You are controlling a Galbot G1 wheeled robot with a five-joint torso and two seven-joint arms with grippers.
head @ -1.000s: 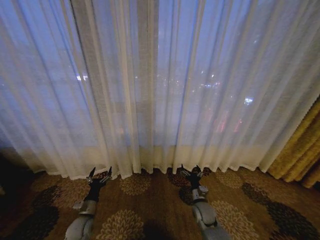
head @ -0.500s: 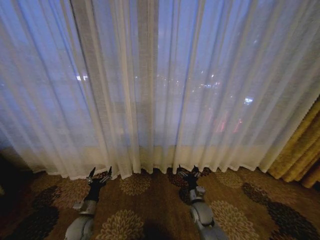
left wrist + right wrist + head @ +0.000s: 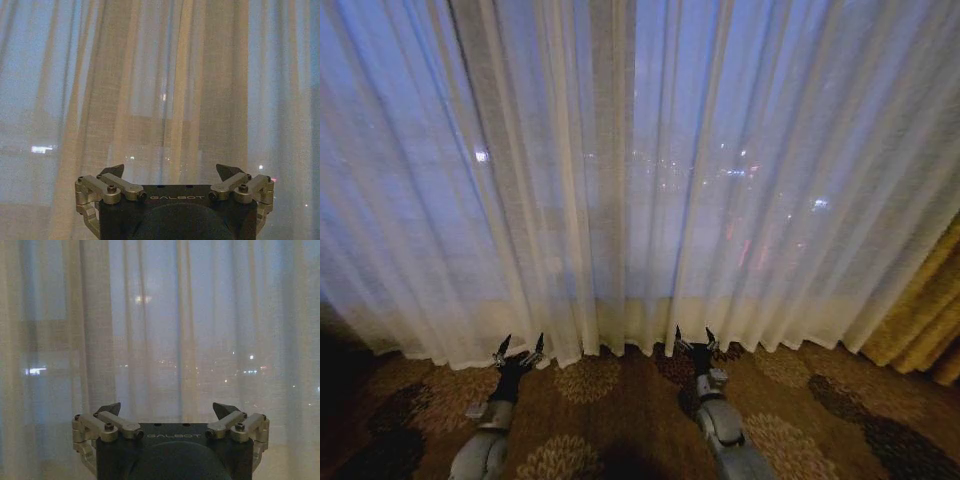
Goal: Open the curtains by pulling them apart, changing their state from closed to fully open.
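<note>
The sheer white curtains (image 3: 620, 170) hang closed across the whole window, pleated, with city lights glowing through them. Their wavy hem reaches the carpet. Two panels overlap near the middle as a denser band (image 3: 610, 150). My left gripper (image 3: 519, 348) is open, low in the head view, just short of the hem. My right gripper (image 3: 693, 339) is open too, its tips right at the hem. In the left wrist view the curtains (image 3: 165, 90) hang close ahead of the open left gripper (image 3: 171, 172). The right wrist view has the curtains (image 3: 165, 335) just beyond the open right gripper (image 3: 166, 409).
A thick gold-yellow drape (image 3: 925, 310) hangs at the far right. Brown carpet with flower medallions (image 3: 620, 420) lies under both arms. A dark area (image 3: 345, 370) sits at the lower left by the curtain's end.
The whole head view has shifted, with the curtains looming larger and the hem lower in the picture, so the camera has moved closer. Both grippers stay open and the right one sits nearer the hem.
</note>
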